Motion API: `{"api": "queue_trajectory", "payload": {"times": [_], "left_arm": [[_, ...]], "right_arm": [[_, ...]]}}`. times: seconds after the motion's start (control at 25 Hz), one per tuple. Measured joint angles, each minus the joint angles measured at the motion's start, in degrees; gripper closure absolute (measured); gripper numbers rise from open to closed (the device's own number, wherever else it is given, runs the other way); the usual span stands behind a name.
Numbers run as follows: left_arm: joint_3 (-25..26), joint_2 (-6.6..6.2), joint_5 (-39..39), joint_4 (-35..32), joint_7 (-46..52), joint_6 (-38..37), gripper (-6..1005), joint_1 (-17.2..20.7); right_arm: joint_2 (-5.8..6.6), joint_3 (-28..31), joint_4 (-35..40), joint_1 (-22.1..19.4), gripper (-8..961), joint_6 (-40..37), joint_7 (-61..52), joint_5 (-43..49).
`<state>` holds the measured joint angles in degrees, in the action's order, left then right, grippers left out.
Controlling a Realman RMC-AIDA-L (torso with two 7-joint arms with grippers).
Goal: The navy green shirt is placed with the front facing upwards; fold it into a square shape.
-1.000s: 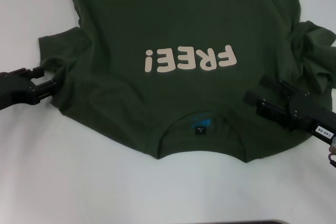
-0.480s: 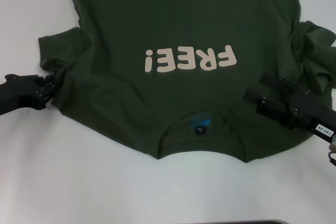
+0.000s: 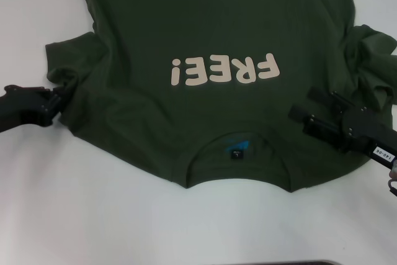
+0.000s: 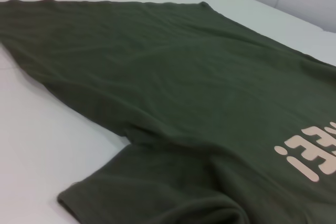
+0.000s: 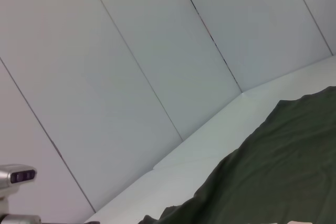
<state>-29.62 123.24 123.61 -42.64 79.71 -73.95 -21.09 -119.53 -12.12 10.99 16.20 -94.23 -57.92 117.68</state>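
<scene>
Since the earlier frame, the left gripper (image 3: 57,100) has closed in on the navy green shirt (image 3: 217,41) and now pinches the bunched left sleeve edge. This shirt lies face up on the white table (image 3: 124,221), collar nearest the robot, cream lettering (image 3: 224,70) mid-chest. Over the right shoulder area, the right gripper (image 3: 301,107) hovers with fingers spread apart above the fabric. Beside it, the right sleeve (image 3: 372,60) is crumpled.

The navy green shirt (image 3: 211,41) lies flat on the bench (image 3: 124,228), its collar towards the robot. The left end effector (image 3: 59,100) is at the shirt's left sleeve edge. The right end effector (image 3: 304,113) hovers over the right shoulder part.
</scene>
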Motion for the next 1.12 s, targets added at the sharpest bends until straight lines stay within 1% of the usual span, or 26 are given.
{"api": "queue_trajectory", "payload": {"times": [0.04, 0.28, 0.48, 0.68, 0.84, 1.12], "left_arm": [[0.53, -0.01, -0.44, -0.04, 0.11, -0.08, 959, -0.03], [4.27, 0.03, -4.48, -0.69, 0.25, -0.29, 955, -0.16], [4.39, 0.14, -4.89, -1.46, 0.17, -0.88, 956, -0.15], [4.67, 0.23, -6.10, -2.74, 0.27, -4.25, 957, -0.22], [4.75, -0.21, -7.97, -3.03, 0.49, -7.67, 958, -0.14], [4.10, -0.37, -7.81, -3.06, 0.72, -7.37, 959, -0.02]], "right_arm": [[0.00, 0.00, 0.00, -0.01, 41, 0.00, 0.00, 0.00], [0.00, -0.17, 0.00, 0.06, 41, 0.00, 0.00, 0.00], [0.00, -0.17, -0.07, 0.06, 42, -0.09, 0.00, 0.00], [0.00, -0.13, -0.09, 0.06, 42, -0.26, 0.00, 0.00], [0.00, -0.12, -0.09, 0.06, 41, -0.65, 0.00, 0.00], [0.00, -0.12, -0.09, 0.06, 41, -0.72, 0.00, 0.00]]}}
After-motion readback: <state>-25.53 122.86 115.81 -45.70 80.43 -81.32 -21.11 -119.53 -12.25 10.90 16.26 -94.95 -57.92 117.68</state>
